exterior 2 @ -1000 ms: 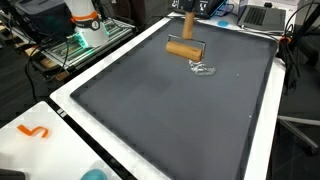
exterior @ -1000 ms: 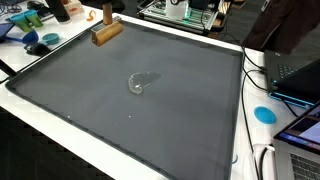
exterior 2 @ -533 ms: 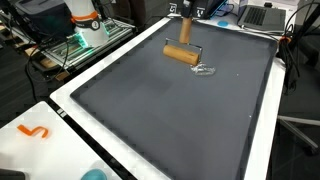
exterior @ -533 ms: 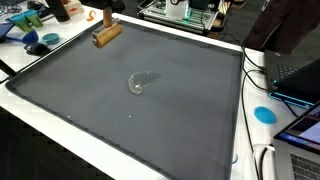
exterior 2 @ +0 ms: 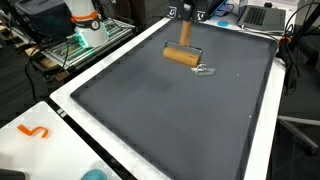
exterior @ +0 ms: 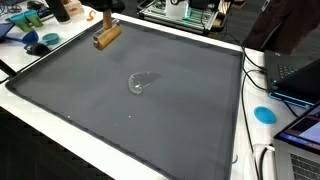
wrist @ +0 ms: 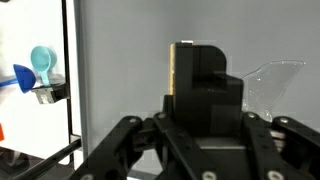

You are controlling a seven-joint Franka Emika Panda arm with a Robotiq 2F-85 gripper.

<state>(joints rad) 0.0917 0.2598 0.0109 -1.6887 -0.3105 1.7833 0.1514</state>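
- Gripper (exterior 2: 187, 20) at the far end of the mat, coming down from above; clamped on the upright handle (exterior 2: 187, 33) of a wooden roller (exterior 2: 181, 55); fingers themselves are small in both exterior views, but the handle runs straight up into them
- Wooden roller lies crosswise under the gripper, near the mat's far edge; seen in an exterior view (exterior: 106, 37) close to the far left corner; whether it rests on the mat or hangs just above it, cannot tell
- Wrist view: gripper (wrist: 203, 100) fills the middle as a black block; only a tan strip of the roller (wrist: 181, 66) shows along its left side
- Clear wrapper (exterior 2: 204, 70), crumpled, lies on the mat just beside the roller, apart from it; in an exterior view (exterior: 140, 82) it sits nearer the mat's middle; in the wrist view (wrist: 268, 80) it shows to the right of the gripper
- Dark grey mat (exterior 2: 180, 125) covers most of the white table (exterior 2: 70, 125); same mat in an exterior view (exterior: 160, 125)
- Orange hook (exterior 2: 33, 130) on the white table off the mat's near corner, well apart from the roller
- Blue disc (exterior: 264, 114) on the white edge beside the mat; laptop (exterior: 298, 75) just behind it
- Blue scoop (wrist: 38, 62) on the white table beyond the mat's edge in the wrist view
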